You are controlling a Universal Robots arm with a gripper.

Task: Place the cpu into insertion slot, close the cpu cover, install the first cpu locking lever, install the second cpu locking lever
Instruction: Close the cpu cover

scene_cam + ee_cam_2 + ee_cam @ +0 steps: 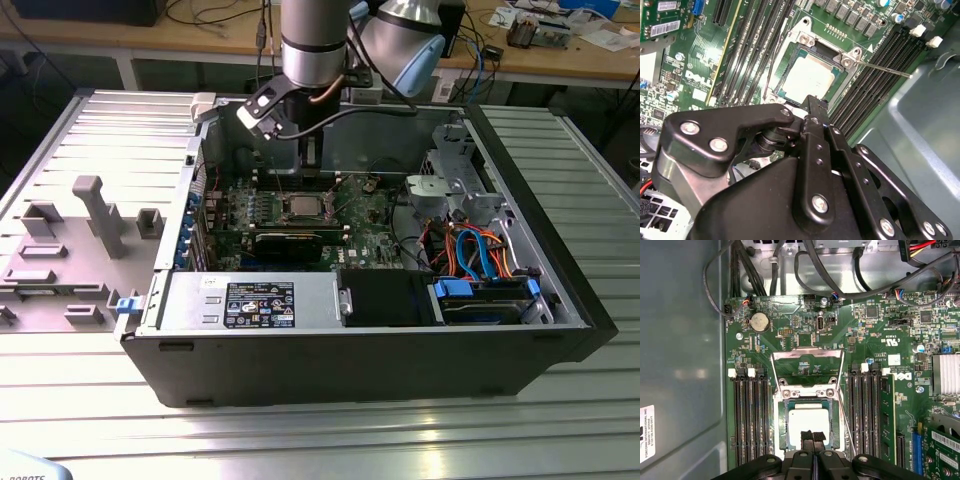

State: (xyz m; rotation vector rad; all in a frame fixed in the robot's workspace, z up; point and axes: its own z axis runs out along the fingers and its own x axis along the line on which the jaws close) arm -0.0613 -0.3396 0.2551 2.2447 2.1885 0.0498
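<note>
Fingers (806,440), pressed together, hide one edge of the cpu (807,417).

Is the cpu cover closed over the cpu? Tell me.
No, the cover stands swung open, leaving the cpu bare.

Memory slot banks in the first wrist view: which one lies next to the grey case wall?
The bank nearest the coin battery, directly beside the grey case wall; the cpu separates it from the other bank, toward the silver heatsink.
</note>
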